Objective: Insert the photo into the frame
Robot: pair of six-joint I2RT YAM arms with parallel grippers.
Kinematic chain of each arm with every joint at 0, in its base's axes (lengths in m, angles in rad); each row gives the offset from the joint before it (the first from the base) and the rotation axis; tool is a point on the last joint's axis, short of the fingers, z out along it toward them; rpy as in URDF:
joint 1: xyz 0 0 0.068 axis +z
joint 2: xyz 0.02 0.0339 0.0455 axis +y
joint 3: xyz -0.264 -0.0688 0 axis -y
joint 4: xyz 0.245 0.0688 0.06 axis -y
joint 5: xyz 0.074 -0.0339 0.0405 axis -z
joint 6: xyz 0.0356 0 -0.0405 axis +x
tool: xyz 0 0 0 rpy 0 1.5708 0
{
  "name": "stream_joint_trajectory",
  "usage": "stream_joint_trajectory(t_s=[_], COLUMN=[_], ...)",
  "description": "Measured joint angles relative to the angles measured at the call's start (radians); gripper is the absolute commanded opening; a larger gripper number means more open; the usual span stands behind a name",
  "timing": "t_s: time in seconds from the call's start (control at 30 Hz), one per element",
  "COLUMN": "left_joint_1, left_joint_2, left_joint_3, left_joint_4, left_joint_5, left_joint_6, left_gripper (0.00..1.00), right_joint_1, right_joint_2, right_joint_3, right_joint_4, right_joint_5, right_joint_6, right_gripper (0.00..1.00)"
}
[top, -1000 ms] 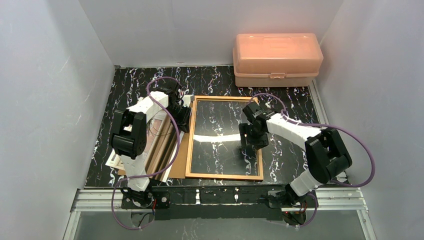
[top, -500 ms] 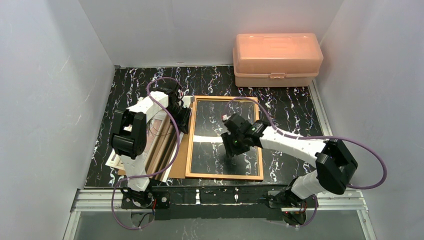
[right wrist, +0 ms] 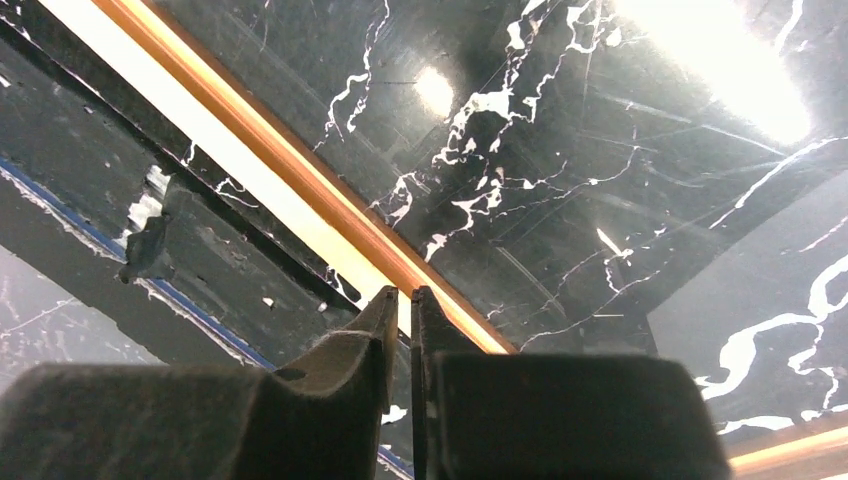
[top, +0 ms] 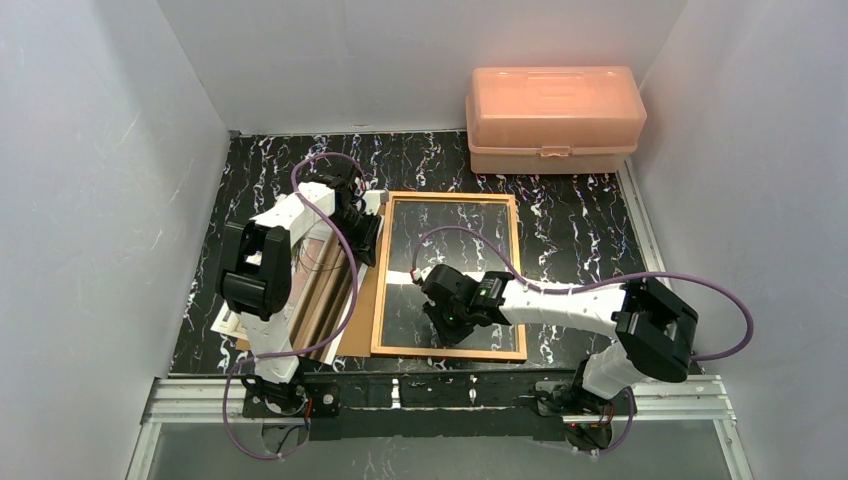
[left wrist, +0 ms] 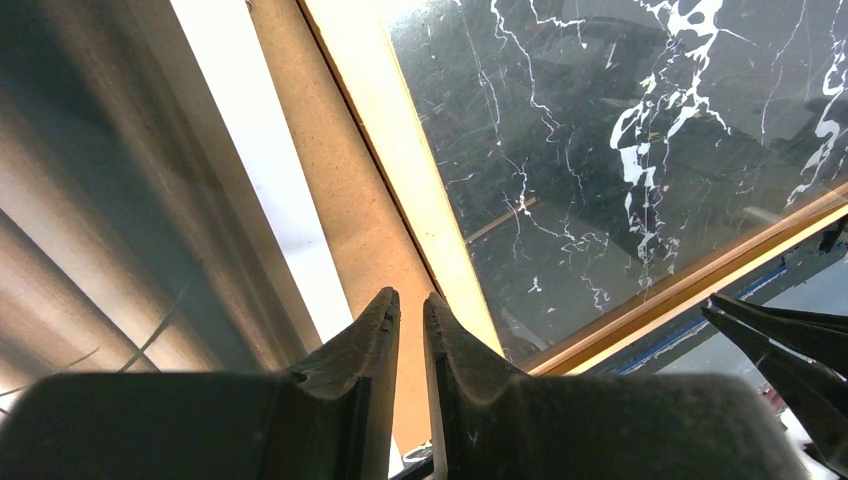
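The right gripper [right wrist: 402, 294] has its two fingers [right wrist: 360, 350] drawn almost together, with only a thin slit between them, and it holds nothing. It hangs over the near-left part of the frame [top: 450, 196], close to the near rail, and its arm is stretched across from the right side. The left gripper [left wrist: 410, 300] is narrow in the same way and, as far as its wrist view shows, also empty. It points down beside the far-left corner of the frame, above the brown backing board [left wrist: 350, 180].

The frame lies flat on the marble table [top: 585, 225] with a clear pane [top: 455, 240] in it (the bright glare across it gives this away). The photo [left wrist: 100, 200] is not inside. It lies to the left of the frame, on the backing board and partly under the left arm, with the printed side up.

Several things could go wrong from here. The photo is thin paper lying flat, so nearly closed fingers may slide over its edge and crease it, or push the board against the frame. If the right gripper presses down, it may shift the frame or scratch the pane. The left arm's cable hangs above the print and could drag it. Both grippers are near the frame, so they could collide.
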Motion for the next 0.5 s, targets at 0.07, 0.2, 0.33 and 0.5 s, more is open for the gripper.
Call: stream_joint_trajectory(t_s=[0.07, 0.2, 0.33, 0.5], left_joint_1=[0.002, 0.004, 0.005, 0.005], left_joint_2=[-0.001, -0.001, -0.001, -0.001], left_joint_3=[0.000, 0.000, 0.000, 0.000], left_joint_4=[-0.001, -0.003, -0.003, -0.002], left_joint_5=[0.000, 0.000, 0.000, 0.000], left_joint_6=[0.000, 0.000, 0.000, -0.001], left_gripper=[0.14, 0.14, 0.14, 0.14], right_joint_1=[0.007, 0.014, 0.014, 0.014], right_joint_2=[0.008, 0.026, 0.038, 0.042], right_joint_3=[-0.006, -0.015, -0.015, -0.012], right_joint_4=[0.004, 0.013, 0.018, 0.018], right_joint_5=[0.000, 0.000, -0.006, -0.004], right_joint_6=[-0.005, -0.020, -0.030, -0.045], right_gripper=[0.15, 0.14, 0.14, 0.14])
